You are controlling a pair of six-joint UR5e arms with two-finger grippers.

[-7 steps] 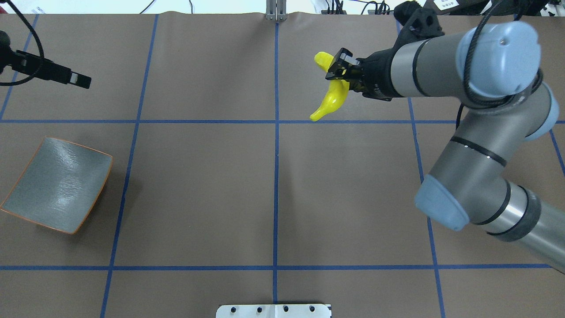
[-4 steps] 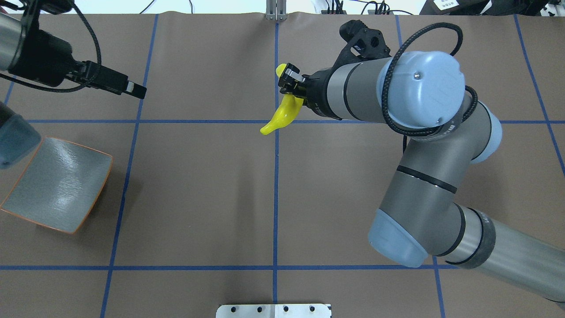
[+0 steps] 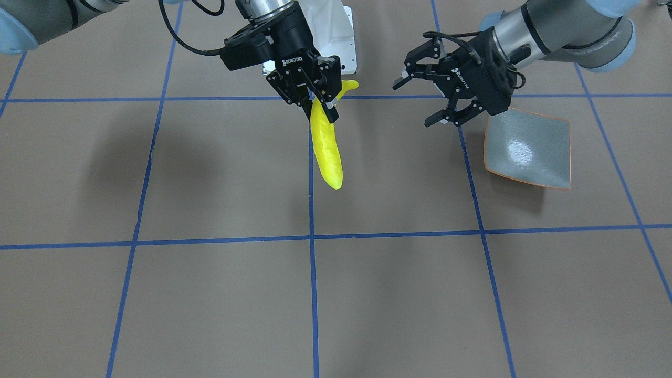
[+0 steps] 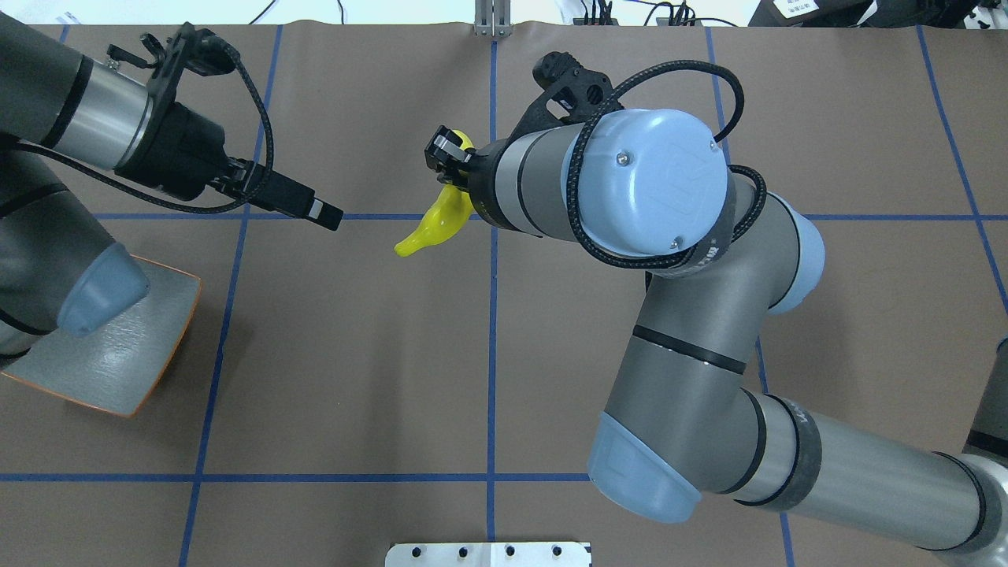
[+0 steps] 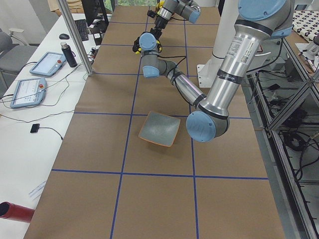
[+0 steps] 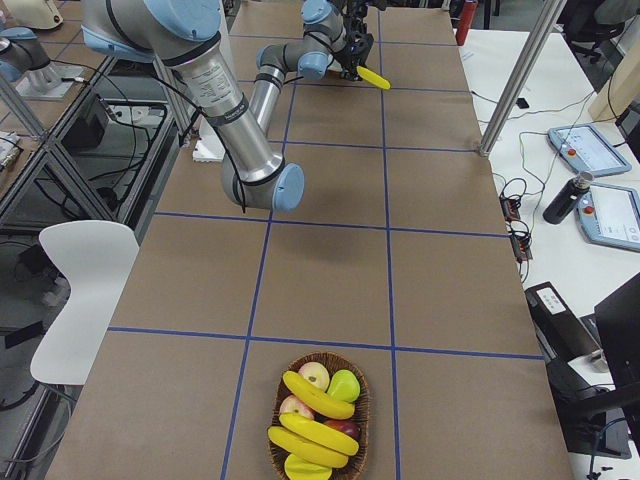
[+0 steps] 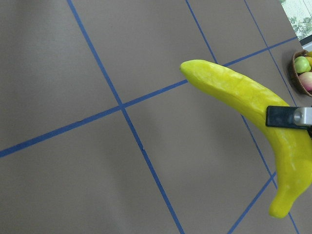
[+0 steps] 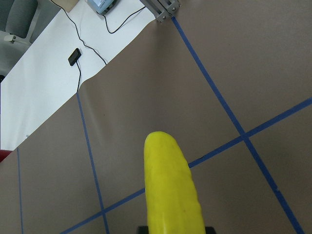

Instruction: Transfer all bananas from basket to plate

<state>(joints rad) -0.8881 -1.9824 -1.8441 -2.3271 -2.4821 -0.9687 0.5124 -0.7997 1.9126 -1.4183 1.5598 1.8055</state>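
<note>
My right gripper [image 3: 321, 106] is shut on the stem end of a yellow banana [image 3: 326, 152] and holds it above the table near the middle line. The banana hangs tip-down and also shows in the overhead view [image 4: 431, 227]. My left gripper [image 3: 416, 104] is open and empty, a short way from the banana, its jaws turned toward it. In the overhead view the left gripper [image 4: 323, 213] is left of the banana, not touching. The grey-blue plate [image 4: 134, 370] lies empty under the left arm's elbow. The basket [image 6: 318, 420] at the far right end holds several bananas [image 6: 318, 396].
The basket also holds apples [image 6: 343, 384]. The right arm's large elbow [image 4: 654, 181] hangs over the table's middle right. A white mounting plate [image 4: 488, 554] sits at the near table edge. The brown mat has blue tape lines.
The right arm has carried the banana leftward past the middle line. The left arm has swung in from the left toward the banana, its elbow now over the plate.
</note>
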